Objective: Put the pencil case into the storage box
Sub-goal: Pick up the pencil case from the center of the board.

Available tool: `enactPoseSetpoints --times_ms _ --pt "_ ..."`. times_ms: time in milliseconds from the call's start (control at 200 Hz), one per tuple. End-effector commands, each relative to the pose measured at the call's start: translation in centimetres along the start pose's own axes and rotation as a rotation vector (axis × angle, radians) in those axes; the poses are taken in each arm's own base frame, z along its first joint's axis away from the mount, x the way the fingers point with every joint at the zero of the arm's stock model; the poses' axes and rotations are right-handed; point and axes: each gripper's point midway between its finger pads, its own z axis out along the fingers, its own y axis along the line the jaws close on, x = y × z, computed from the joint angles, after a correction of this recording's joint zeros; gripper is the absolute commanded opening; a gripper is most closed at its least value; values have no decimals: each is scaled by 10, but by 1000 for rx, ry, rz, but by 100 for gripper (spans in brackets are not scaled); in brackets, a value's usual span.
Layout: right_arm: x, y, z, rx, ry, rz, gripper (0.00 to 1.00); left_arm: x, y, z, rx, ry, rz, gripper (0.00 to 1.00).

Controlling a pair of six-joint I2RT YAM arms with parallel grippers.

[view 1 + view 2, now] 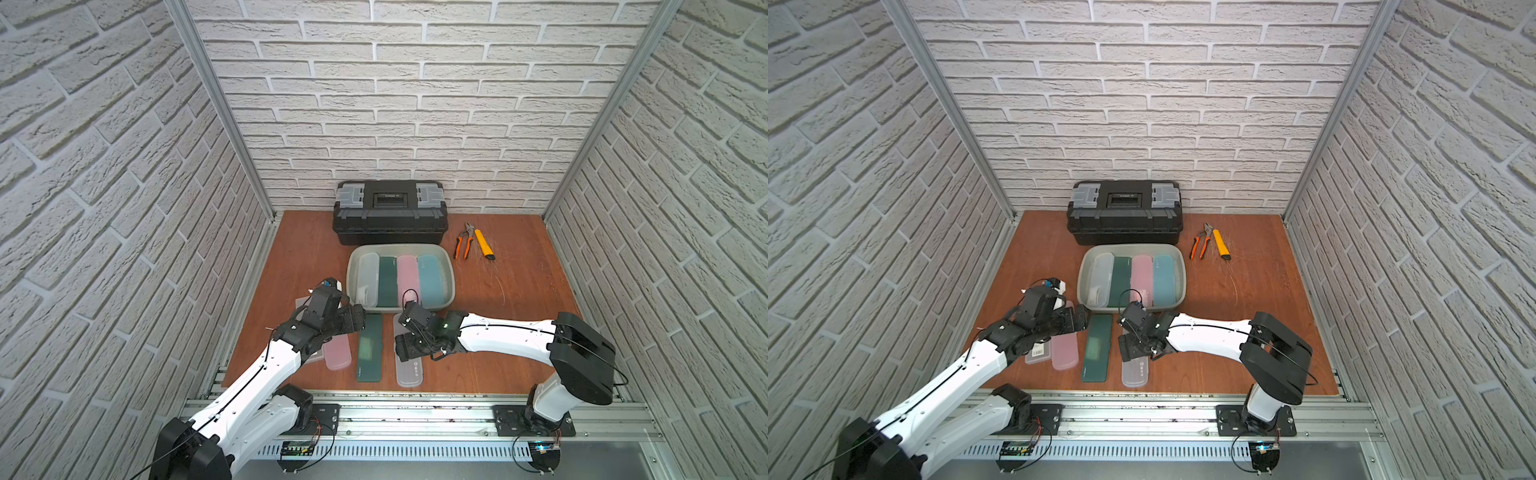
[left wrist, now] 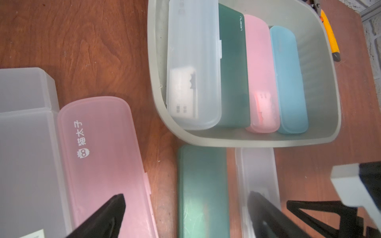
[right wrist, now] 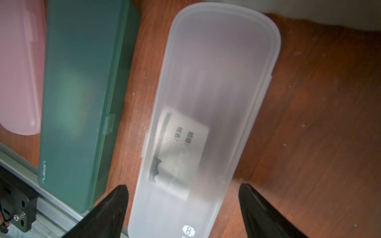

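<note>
**A:** What is the right tool doing?

**B:** The right tool is released. Its black fingers stand wide on either side of the clear pencil case and do not touch it. It grasps nothing.

**A:** Where does that case lie?

**B:** It lies flat on the bench, just in front of the storage box, and a folded paper shows through its lid. Beside it lies a dark green case, then a pink case, then a frosted square-ended case under the left arm.

**A:** And the left tool?

**B:** The left tool is released too, and empty. It hangs over that row by the box's near corner. In the left wrist view the dark green case shows between its fingers.

**A:** What is inside the box?

**B:** Four cases lie side by side: a clear boxed case, a green boxed case, a pink boxed case and a blue case.

**A:** And further out?

**B:** A black toolbox stands just behind the box, against the brick wall. To its right, orange-handled pliers lie beside a yellow knife.
</note>
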Motion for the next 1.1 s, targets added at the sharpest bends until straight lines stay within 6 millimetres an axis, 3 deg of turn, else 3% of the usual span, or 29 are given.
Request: enactPoseSetpoints --times_ms 0,445,855,1095 --pt "6 -3 2 65 26 -28 89 -2 -6 3 25 -4 -6 99" --pt "26 -12 14 163 117 -2 89 -5 -8 2 27 -10 16 98" --pt "29 -57 -9 266 92 11 89 -4 -9 4 33 -11 15 98" --pt "26 -30 -16 103 72 3 91 -5 -9 3 37 -18 17 98"
